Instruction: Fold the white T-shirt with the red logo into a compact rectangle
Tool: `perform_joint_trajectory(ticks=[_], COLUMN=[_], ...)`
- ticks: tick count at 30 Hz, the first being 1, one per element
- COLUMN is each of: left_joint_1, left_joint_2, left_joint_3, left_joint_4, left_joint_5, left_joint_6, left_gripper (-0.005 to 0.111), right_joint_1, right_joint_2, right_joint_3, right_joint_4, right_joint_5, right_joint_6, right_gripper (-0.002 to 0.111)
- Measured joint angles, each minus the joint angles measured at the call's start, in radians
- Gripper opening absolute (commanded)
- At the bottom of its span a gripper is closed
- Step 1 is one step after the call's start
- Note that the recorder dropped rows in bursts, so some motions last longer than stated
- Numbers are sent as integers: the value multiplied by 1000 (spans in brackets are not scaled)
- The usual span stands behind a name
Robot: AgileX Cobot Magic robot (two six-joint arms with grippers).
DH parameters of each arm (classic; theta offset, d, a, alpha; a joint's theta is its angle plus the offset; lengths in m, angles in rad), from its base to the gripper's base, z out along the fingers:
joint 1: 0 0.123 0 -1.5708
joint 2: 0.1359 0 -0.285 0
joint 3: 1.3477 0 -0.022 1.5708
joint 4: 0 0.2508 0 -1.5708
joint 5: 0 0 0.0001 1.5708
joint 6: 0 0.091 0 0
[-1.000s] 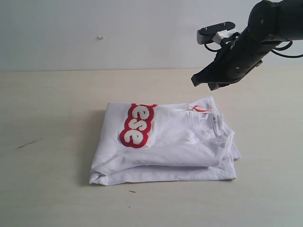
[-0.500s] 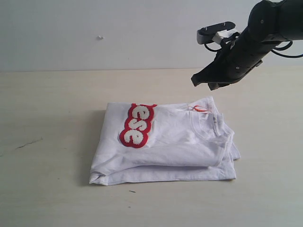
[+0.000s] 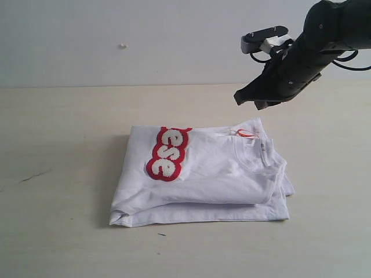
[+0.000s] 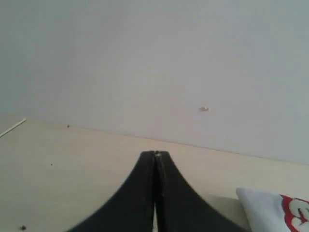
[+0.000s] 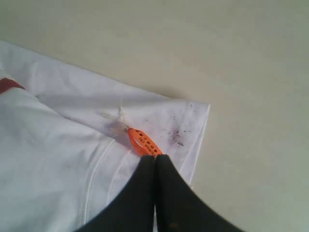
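Exterior: the white T-shirt lay folded on the table, red logo uppermost; the right gripper hung above its far corner. Left wrist: left gripper closed, empty. Right wrist: jaws closed, empty, over the orange tag.

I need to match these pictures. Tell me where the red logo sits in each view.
Exterior view: red logo on the folded white T-shirt's top layer, towards its left side.
Left wrist view: part of it at the frame's edge, on the shirt corner.
Right wrist view: a red sliver at the frame's edge.
Shared landmark: the white T-shirt.
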Motion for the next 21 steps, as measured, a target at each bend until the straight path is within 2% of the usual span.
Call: perform_joint_trajectory(ticks=[6, 14, 21], left_joint_1=[6, 6, 6], left_joint_2=[0, 0, 0], left_joint_3=[0, 0, 0], left_joint_4=[-2, -66, -71], left_joint_5=[82, 217, 290], left_joint_6=[25, 226, 256], left_gripper=[0, 0, 0], right_joint_1=[0, 0, 0], right_joint_2=[0, 0, 0], right_joint_3=[0, 0, 0], right_joint_4=[0, 0, 0], right_joint_5=[-7, -7, -7], right_joint_6=[0, 0, 0], right_gripper=[0, 0, 0])
